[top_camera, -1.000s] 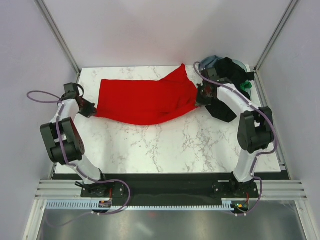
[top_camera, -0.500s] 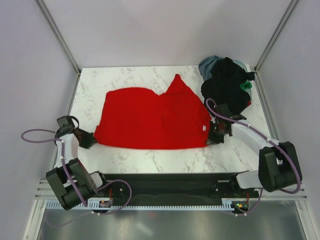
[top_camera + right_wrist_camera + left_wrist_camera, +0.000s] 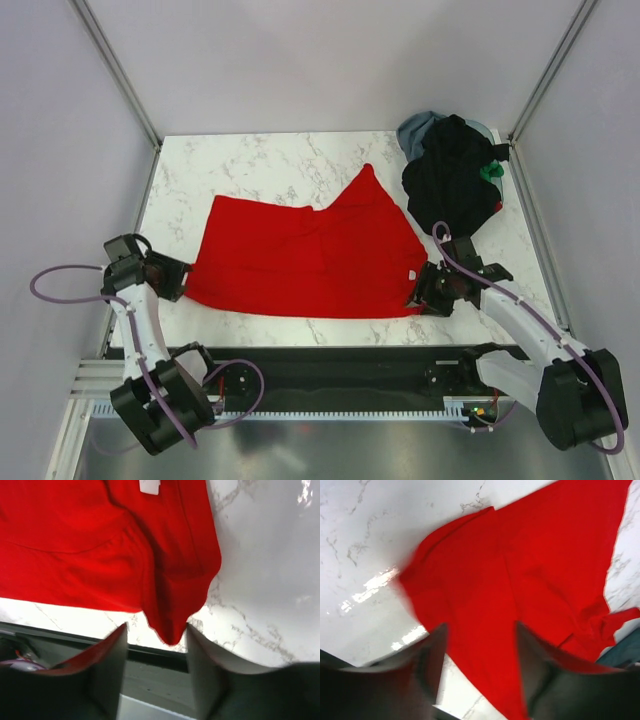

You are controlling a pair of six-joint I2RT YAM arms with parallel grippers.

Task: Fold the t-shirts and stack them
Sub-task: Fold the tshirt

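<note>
**Bright red short-sleeved cloth t-shirt [image 3: 305,255] folded in half, both grippers parted**

It lies across the middle of the white marbled table [image 3: 260,160], one sleeve pointing to the far side, and its small white neck label [image 3: 409,277] is near the right front corner. The left gripper [image 3: 178,278] sits at the shirt's left edge, jaws apart, pinching nothing. The right gripper [image 3: 418,296] sits at the near right corner, jaws also apart, with the cloth's tip just off its fingertips. A heap of black, grey-blue and green cloth shirts [image 3: 455,180] fills the far right corner.

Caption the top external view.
Red t-shirt lies folded in half between left arm and right arm; other shirts piled far right.
</note>
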